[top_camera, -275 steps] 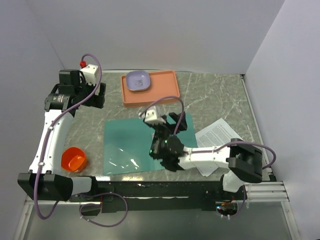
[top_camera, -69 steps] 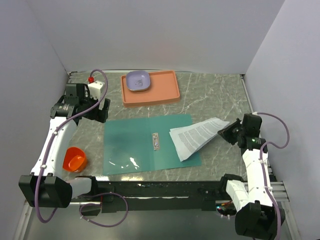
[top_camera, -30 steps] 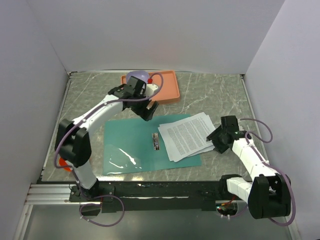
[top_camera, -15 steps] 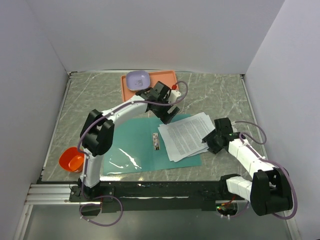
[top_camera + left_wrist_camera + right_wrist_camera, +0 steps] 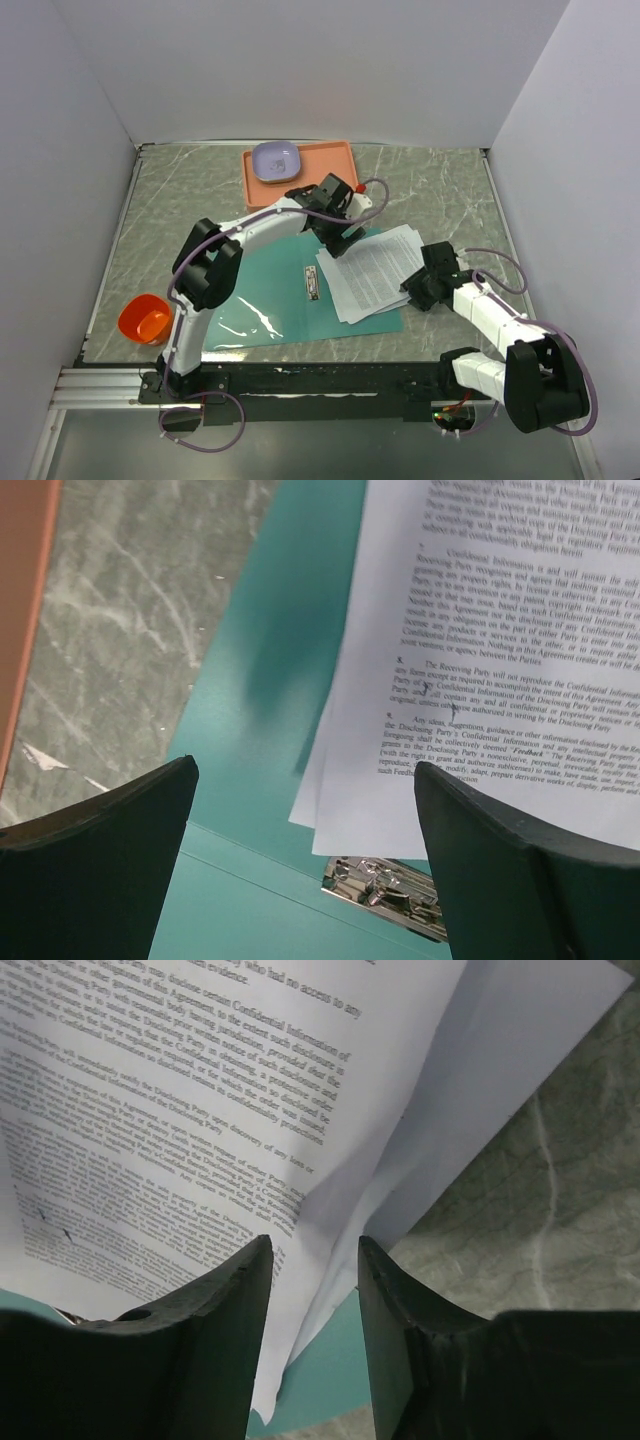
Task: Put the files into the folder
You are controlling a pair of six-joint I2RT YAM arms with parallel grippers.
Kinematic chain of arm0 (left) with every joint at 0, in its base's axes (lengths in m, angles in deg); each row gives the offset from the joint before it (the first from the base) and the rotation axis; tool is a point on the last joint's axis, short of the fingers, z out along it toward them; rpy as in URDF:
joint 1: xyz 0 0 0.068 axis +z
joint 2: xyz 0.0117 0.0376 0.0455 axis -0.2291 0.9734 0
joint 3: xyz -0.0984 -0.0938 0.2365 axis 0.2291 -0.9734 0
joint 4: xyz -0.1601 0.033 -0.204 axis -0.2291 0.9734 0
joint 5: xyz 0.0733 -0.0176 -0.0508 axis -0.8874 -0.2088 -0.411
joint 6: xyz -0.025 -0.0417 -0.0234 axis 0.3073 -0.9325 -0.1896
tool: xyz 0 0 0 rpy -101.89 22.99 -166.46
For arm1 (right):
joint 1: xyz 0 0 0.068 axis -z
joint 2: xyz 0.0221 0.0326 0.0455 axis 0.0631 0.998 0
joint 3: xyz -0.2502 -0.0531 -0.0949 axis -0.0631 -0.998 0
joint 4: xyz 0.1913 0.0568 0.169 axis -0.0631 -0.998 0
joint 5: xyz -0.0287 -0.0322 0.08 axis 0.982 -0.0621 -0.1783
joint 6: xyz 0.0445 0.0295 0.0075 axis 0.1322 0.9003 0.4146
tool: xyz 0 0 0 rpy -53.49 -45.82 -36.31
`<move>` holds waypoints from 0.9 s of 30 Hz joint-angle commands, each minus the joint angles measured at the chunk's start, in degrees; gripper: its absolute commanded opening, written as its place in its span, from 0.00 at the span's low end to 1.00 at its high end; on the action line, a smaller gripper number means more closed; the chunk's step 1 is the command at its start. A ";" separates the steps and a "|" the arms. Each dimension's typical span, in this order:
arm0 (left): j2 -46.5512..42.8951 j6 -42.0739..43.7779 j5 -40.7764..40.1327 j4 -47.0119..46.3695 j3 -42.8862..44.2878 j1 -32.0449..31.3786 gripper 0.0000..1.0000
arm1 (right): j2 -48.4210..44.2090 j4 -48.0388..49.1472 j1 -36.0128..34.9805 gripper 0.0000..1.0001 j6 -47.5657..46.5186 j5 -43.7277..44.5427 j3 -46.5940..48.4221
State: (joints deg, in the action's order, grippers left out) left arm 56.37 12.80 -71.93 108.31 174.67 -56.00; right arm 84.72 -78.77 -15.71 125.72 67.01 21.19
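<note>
The left gripper [image 5: 342, 240] has swung over the files' [image 5: 372, 268] far corner, jaws wide apart. The right gripper [image 5: 412, 291], narrowed yet unclamped, meets their right edge. Files overhang the folder [image 5: 255, 280] rightward onto the surface [image 5: 450, 200].

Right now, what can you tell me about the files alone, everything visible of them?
The files are a few thin white paper sheets printed with dense black paragraphs, loosely fanned so their corners do not line up. They lie flat and skewed on the right half of the open teal folder, beside its metal fastener, their right edge overhanging the marble table. The open left gripper hovers over their left side; the right gripper is at their right edge, jaws apart, contact unclear.
</note>
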 commanded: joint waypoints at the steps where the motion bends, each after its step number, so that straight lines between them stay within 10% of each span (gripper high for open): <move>1: 2.60 4.59 -2.81 0.10 -1.75 -1.36 0.96 | -1.69 3.07 -1.52 0.46 2.89 2.11 -0.91; 21: 3.22 10.75 -3.25 3.79 -4.83 -2.68 0.98 | 0.42 6.15 -5.56 0.36 8.95 4.74 -3.81; 27: 1.55 9.88 -3.08 5.20 -2.46 -2.59 0.98 | -3.89 4.84 -7.59 0.15 11.85 8.78 -5.31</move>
State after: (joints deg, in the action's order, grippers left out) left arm 60.07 21.82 -74.47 109.14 171.57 -58.23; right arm 83.82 -72.98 -21.92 134.33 70.77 17.11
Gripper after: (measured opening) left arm 0.977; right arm 0.250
